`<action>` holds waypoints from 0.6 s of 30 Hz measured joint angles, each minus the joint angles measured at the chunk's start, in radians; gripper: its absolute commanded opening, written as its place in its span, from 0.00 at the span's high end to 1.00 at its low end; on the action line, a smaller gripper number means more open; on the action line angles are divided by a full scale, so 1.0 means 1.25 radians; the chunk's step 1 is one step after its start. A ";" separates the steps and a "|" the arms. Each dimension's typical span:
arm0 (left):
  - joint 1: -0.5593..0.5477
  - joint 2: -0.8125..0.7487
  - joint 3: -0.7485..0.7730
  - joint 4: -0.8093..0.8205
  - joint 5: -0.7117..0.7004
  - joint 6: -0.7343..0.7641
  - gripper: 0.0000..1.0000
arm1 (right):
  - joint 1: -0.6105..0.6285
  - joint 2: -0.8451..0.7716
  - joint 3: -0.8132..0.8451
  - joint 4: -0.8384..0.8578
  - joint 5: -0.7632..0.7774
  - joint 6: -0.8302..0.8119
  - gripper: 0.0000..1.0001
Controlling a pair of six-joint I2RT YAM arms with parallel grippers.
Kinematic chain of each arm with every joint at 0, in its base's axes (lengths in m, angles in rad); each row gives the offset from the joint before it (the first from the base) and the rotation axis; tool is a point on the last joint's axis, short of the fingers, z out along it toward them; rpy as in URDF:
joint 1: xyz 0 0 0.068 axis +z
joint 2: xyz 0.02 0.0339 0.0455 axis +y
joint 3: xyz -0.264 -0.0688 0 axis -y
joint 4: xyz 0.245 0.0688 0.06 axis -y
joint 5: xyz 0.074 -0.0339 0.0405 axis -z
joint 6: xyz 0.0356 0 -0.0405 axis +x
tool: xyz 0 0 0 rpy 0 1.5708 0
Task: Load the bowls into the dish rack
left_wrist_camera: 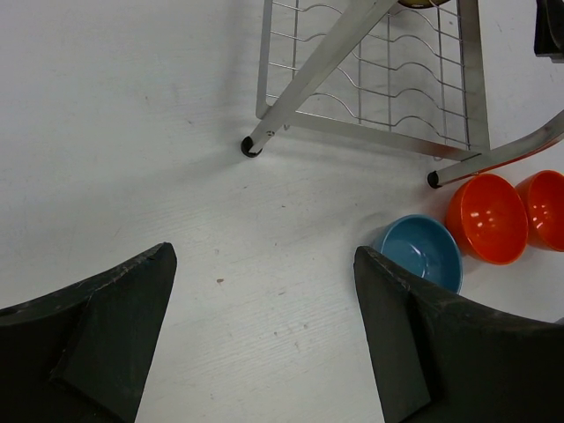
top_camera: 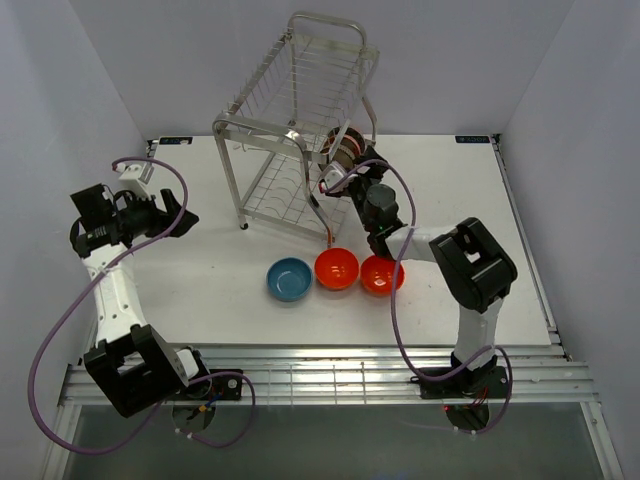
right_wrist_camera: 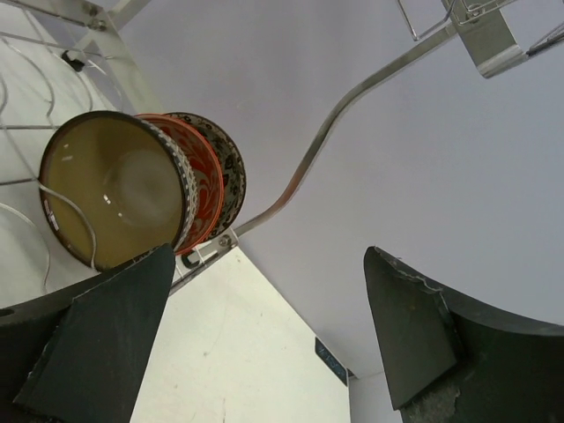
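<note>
From the top view I see the dish rack (top_camera: 255,128) standing toward the far side of the desk (top_camera: 210,300). Three bowls sit in its lower tier, set on edge and packed one against the next at the right-hand end: the dark brown bowl (right_wrist_camera: 110,198) with its cream inside facing my right wrist camera, the red-and-white bowl (right_wrist_camera: 201,167) behind it, and the grey patterned bowl (right_wrist_camera: 233,172) last. My right end effector (right_wrist_camera: 269,256) is up at that end of the rack, fingers spread wide with nothing between them. One finger sits just beside the dark brown bowl, and I cannot tell whether it touches. The other three bowls rest upright on the desk on the near side of the rack, side by side in a row: the blue bowl (top_camera: 290,279) on the left, the first orange bowl (top_camera: 337,269) in the middle, the second orange bowl (top_camera: 381,274) on the right. My left end effector (left_wrist_camera: 264,256) hangs over the desk off to the left of the rack, fingers wide apart and holding nothing, and its camera looks down on the rack's feet and the three loose bowls
</note>
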 measured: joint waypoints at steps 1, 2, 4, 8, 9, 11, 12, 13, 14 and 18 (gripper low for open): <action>0.000 0.001 0.002 -0.003 0.000 0.000 0.07 | -0.002 -0.024 -0.020 -0.012 -0.005 0.007 0.08; 0.000 0.001 0.006 -0.006 0.000 0.000 0.07 | -0.003 -0.047 -0.038 -0.027 -0.010 0.014 0.08; 0.000 0.002 0.011 -0.009 0.000 0.000 0.08 | -0.008 -0.100 -0.074 -0.060 -0.023 0.032 0.08; 0.000 0.007 0.021 -0.015 0.003 0.000 0.07 | -0.035 -0.220 -0.116 -0.188 -0.060 0.080 0.09; 0.000 0.008 0.022 -0.015 0.005 -0.001 0.07 | -0.047 -0.255 -0.125 -0.225 -0.071 0.094 0.09; 0.000 0.008 0.023 -0.016 0.009 0.000 0.07 | -0.074 -0.328 -0.135 -0.321 -0.109 0.123 0.10; 0.000 0.008 0.023 -0.019 0.013 0.000 0.07 | -0.093 -0.366 -0.135 -0.389 -0.142 0.139 0.10; 0.000 0.009 0.024 -0.022 0.016 0.000 0.07 | -0.111 -0.403 -0.134 -0.453 -0.174 0.153 0.10; 0.000 0.009 0.025 -0.026 0.021 0.000 0.07 | -0.129 -0.436 -0.125 -0.523 -0.208 0.162 0.10; 0.000 0.016 0.034 -0.038 0.041 0.001 0.07 | -0.209 -0.506 -0.063 -0.804 -0.342 0.188 0.10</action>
